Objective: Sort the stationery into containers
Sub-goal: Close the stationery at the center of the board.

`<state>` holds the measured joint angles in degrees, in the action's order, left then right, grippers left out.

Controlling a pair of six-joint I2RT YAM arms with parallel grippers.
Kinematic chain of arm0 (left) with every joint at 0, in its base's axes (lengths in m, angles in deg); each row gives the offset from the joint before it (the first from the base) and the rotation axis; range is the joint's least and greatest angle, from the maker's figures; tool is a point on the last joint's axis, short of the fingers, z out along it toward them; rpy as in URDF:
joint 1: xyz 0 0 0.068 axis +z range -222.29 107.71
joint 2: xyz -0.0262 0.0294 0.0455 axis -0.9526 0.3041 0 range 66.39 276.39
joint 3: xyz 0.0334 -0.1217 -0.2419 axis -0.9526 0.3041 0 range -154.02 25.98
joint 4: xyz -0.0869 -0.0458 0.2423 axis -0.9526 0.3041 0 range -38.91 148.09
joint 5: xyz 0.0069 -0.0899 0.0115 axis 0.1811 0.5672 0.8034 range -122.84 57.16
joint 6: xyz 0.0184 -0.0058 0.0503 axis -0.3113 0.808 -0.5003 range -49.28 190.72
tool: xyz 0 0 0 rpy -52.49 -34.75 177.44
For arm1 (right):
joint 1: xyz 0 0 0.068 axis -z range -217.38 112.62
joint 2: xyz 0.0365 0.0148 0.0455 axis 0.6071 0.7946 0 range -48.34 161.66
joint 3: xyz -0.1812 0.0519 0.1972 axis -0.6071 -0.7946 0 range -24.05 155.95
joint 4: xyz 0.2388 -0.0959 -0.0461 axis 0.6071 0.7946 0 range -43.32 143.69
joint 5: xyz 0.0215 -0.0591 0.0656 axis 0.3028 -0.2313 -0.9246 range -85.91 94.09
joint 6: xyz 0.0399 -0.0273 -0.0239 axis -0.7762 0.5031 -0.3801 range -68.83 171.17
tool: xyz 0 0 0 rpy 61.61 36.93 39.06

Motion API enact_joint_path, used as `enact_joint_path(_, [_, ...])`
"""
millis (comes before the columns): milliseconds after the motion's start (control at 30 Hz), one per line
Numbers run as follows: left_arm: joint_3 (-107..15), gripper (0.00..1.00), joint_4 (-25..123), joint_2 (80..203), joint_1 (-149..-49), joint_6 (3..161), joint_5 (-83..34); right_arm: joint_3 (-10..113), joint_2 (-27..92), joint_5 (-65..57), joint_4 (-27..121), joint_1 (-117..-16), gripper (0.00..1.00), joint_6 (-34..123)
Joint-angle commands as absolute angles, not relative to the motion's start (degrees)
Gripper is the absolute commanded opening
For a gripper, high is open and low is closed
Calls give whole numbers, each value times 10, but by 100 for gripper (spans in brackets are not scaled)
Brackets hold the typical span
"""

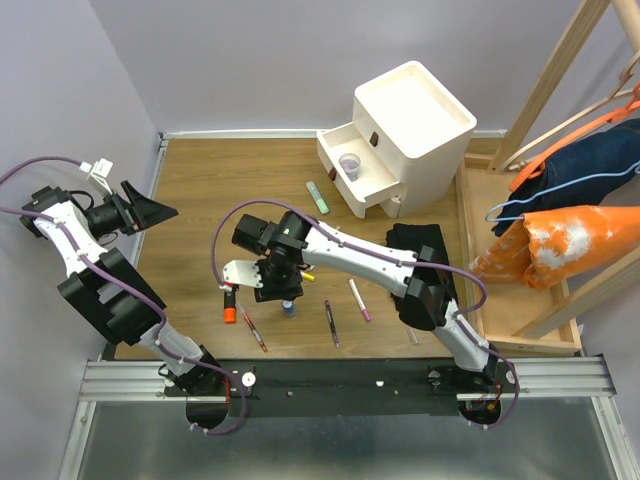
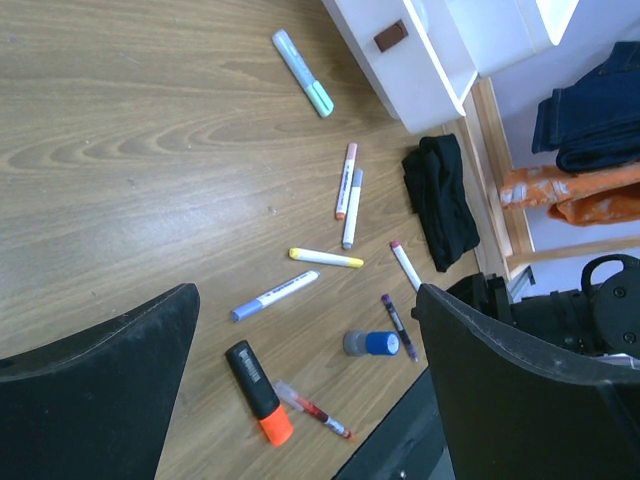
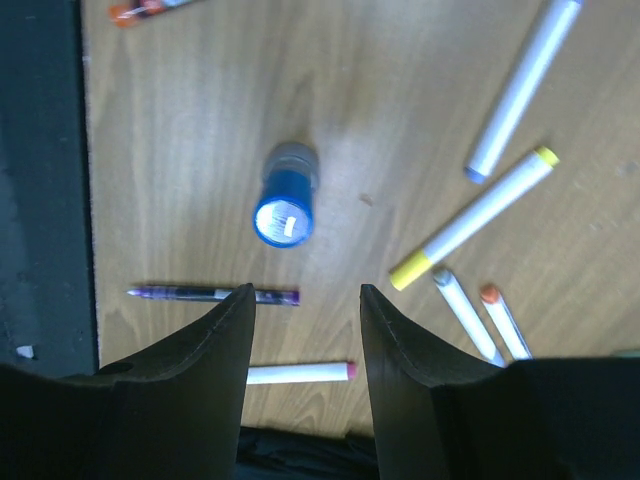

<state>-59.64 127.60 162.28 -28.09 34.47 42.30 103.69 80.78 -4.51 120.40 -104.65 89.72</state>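
**Right gripper over the blue-capped tube, nothing held yet**

Your right gripper [image 3: 307, 300] hangs over the counter [image 1: 200, 180] close to its near edge, left of the middle. It points down, its jaws are about half open and it has hold of nothing. The small blue-capped tube [image 3: 285, 200] seems to stand on end just ahead of the fingertips and a little to one side. It is not between them, so you probably need a short shift forward before you come down.

Judge the tube as light, stiff and smooth-sided. It is short and round, so it will likely tip or roll if one finger reaches it first. Take it across the body below the cap, with both fingers meeting it together. The present opening looks wide enough to pass around it.

Mind the neighbours. The purple pen [image 3: 215, 294] lies just beside the left finger, and the yellow-capped marker [image 3: 475, 215] lies off to the other side, apart from the tube. Both are thin, light and quick to skid if brushed.

Your left gripper [image 2: 305, 300] is raised over the left side of the counter, spread as wide as it goes and empty. The orange highlighter [image 2: 258, 392] lies to the left of the tube, near the near edge.

The cabinet [image 1: 410, 120] stands at the far edge toward the right, with one drawer [image 1: 375, 185] pulled out and well apart from the tube.
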Motion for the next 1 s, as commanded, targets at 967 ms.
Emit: enact_joint_path(967, [-517,99,1127,1556,-415,595,329,841,752,-123,1031,-1052,51,989])
